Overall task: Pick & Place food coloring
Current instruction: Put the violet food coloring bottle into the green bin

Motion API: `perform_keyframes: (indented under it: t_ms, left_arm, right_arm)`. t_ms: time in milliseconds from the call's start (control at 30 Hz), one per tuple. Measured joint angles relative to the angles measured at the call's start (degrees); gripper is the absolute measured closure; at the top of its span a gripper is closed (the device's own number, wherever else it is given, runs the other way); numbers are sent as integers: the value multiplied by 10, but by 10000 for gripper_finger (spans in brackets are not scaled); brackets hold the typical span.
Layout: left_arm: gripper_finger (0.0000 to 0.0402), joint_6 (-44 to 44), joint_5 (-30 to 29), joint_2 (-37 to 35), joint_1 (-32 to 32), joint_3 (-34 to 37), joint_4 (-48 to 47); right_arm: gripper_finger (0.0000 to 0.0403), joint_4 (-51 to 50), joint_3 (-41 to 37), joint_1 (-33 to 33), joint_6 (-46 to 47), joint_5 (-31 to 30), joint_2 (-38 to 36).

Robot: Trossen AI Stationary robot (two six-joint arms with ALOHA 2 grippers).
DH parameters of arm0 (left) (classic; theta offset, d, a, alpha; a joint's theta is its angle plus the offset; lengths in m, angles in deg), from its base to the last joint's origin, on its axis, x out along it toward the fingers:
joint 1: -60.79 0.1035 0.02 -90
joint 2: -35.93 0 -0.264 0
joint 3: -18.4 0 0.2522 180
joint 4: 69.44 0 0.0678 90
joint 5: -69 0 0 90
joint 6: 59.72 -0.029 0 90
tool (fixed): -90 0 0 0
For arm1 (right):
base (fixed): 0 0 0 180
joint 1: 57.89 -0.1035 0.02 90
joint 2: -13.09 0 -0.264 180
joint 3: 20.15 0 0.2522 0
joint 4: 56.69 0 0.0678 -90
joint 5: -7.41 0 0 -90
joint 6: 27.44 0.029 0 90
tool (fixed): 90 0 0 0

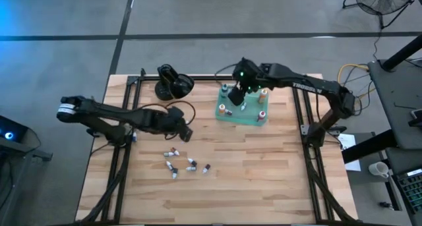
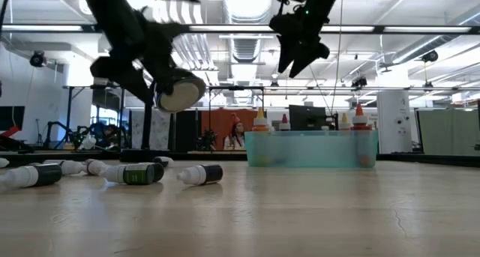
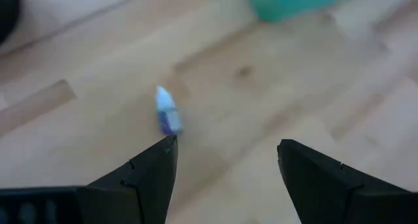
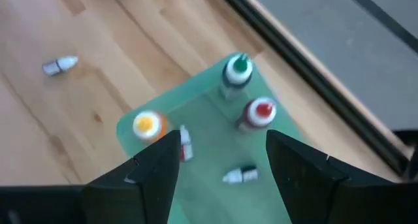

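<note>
Several tiny food coloring bottles (image 1: 188,161) lie on their sides on the wooden table, near its middle; they also show in the low view (image 2: 135,172). My left gripper (image 1: 186,132) hangs open just on the far side of them. Its wrist view shows one white bottle with a blue label (image 3: 167,112) lying ahead of the open fingers (image 3: 225,145). My right gripper (image 1: 236,97) is open above the teal tray (image 1: 245,117). On the tray stand green-capped (image 4: 236,70), red-capped (image 4: 260,113) and orange-capped (image 4: 147,125) bottles, and two small bottles (image 4: 240,176) lie flat.
A glossy black rounded object (image 1: 173,84) sits at the table's far edge, left of the tray. Black frame rails run along the table's left and right sides. One more bottle (image 4: 60,65) lies on bare wood away from the tray. The near half of the table shows bare wood.
</note>
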Motion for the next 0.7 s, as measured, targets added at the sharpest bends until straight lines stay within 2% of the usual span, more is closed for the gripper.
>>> perform_keyframes:
  t_ms: [167, 333, 567, 700]
  left_arm:
    - [165, -13, 23, 63, 65, 16, 43]
    - [165, -45, 47, 124, 101, 18, 76]
    - [170, -70, 71, 197, 112, 12, 83]
    - [202, -75, 67, 219, 112, 12, 95]
  right_arm:
    - [184, -61, 0, -47, 50, -21, -12]
    - [184, -132, -2, -80, 83, -29, -18]
    - [184, -161, -3, -115, 117, -97, -27]
    - [183, -161, -3, -123, 130, -103, -25]
